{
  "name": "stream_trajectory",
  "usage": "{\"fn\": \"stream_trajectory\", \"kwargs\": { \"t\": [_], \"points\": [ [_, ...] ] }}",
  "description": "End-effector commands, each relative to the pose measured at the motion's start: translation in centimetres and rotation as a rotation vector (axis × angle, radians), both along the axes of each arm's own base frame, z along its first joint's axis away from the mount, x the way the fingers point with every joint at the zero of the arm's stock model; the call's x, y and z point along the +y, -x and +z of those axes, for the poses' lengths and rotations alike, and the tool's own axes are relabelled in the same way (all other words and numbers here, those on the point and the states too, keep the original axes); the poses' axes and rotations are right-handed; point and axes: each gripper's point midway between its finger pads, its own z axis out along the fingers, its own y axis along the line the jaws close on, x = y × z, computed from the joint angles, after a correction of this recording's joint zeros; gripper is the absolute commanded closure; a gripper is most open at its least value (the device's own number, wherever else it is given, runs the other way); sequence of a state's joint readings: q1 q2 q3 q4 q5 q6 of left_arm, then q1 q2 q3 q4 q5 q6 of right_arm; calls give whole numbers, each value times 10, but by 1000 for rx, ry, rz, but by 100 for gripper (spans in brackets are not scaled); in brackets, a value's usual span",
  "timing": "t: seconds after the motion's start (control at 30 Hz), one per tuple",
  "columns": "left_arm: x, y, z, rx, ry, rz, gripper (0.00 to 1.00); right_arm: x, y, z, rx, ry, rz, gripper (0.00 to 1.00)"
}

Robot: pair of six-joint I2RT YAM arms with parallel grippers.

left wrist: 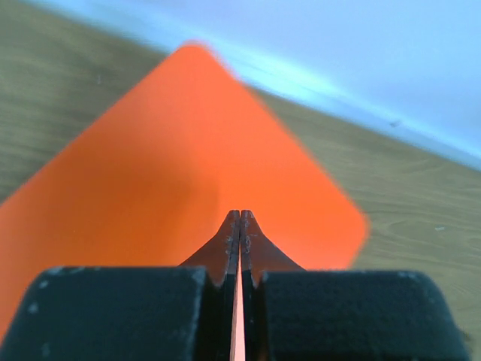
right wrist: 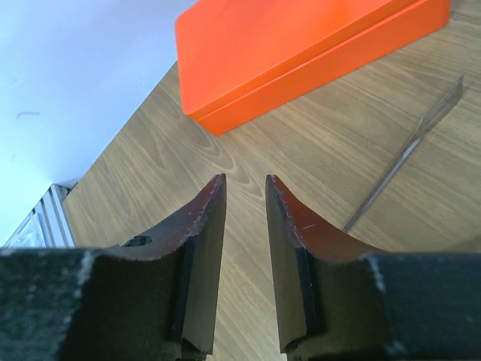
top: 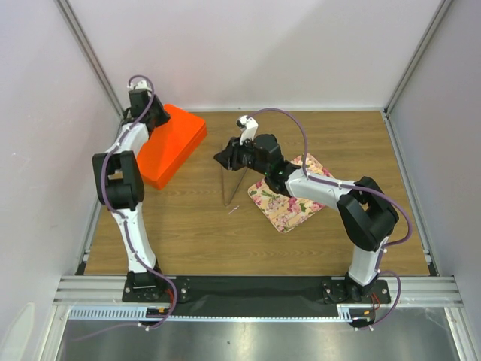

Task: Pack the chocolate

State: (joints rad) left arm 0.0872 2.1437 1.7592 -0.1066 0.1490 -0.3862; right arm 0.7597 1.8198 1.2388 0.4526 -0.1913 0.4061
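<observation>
Both arms extended: left claw (left wrist: 240, 219) pressed closed, right claw (right wrist: 246, 184) slightly parted.

Wooden table (top: 188, 237) with orange box (top: 171, 143), flowered tray (top: 289, 209), metal tongs

Right wrist camera: right gripper (right wrist: 246, 180) in the foreground, its two dark fingers (right wrist: 201, 233) parted by a narrow gap, wood grain of the desk (right wrist: 150, 180) visible between them. Inner finger faces reddish-brown and scuffed. Orange box (right wrist: 301, 45) lies flat on the desk beyond the fingertips, towards the top of frame, one rounded corner facing the gripper, well apart from it. One thin arm of the metal tongs runs diagonally at right. Pale wall (right wrist: 75, 60) upper left; aluminium rail (right wrist: 49, 214) at the left edge.
</observation>
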Motion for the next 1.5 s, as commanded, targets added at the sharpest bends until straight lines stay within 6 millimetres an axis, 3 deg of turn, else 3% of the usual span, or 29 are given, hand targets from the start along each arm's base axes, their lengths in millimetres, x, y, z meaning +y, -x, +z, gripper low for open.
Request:
{"fn": "stream_trajectory", "kwargs": {
  "t": [0.0,0.1,0.2,0.37,0.47,0.63,0.67,0.7,0.77,0.8,0.83,0.87,0.9,0.93,0.97,1.0,1.03,1.07,1.1,1.13,1.17,1.23,1.27,1.43,1.47],
  "points": [
    [0,-8,-44,94,40,21,100,-5,-2,25,-65,-25,-17,67],
    [-7,-3,-63,137,33,-4,100,-5,-2,25,-62,-25,-16,67],
    [-4,1,-55,126,17,-4,100,-7,-1,29,-69,-24,-20,67],
    [-10,-5,5,33,28,-32,100,-9,0,34,-74,-19,-29,67],
    [-24,-5,42,-45,80,-76,100,-13,2,39,-76,-15,-36,67],
    [-46,9,50,-41,133,-134,100,-24,8,45,-77,9,-49,68],
    [-49,17,42,-21,141,-141,100,-27,10,42,-63,27,-59,68],
    [-52,27,68,-64,137,-150,100,-32,14,53,-77,20,-62,68],
    [-56,47,75,-79,137,-159,100,-44,21,50,-66,52,-76,65],
    [-59,63,109,-139,131,-165,100,-49,24,54,-68,60,-85,63],
    [-62,73,122,-164,129,-169,98,-59,30,66,-80,60,-102,59],
    [-67,86,122,-156,122,-185,95,-72,32,60,-53,107,-142,49],
    [-78,105,153,-211,108,-219,90,-83,37,72,-55,108,-168,44],
    [-82,117,157,-207,96,-235,71,-93,38,80,-51,117,-206,39],
    [-97,130,153,-198,58,-289,59,-111,40,69,-6,178,-269,27],
    [-109,143,158,-205,34,-329,48,-120,42,70,-3,192,-295,20],
    [-112,163,169,-206,9,-339,31,-133,50,88,-26,172,-320,8],
    [-116,175,163,-195,-6,-355,24,-147,51,80,-16,207,-370,1],
    [-124,187,166,-212,-14,-383,0,-157,55,86,-22,201,-400,0],
    [-127,206,187,-271,-22,-402,0,-167,57,91,-24,198,-428,0],
    [-134,217,178,-259,-17,-423,0,-183,63,99,-31,199,-477,0],
    [-146,238,188,-303,1,-478,0,-198,69,105,-29,202,-513,0],
    [-156,258,192,-326,16,-546,0,-213,75,110,-32,209,-549,0],
    [-187,317,190,-346,50,-686,0,-252,93,109,15,210,-668,0],
    [-195,337,186,-358,69,-726,0,-258,96,105,29,229,-681,0]
  ]
}}
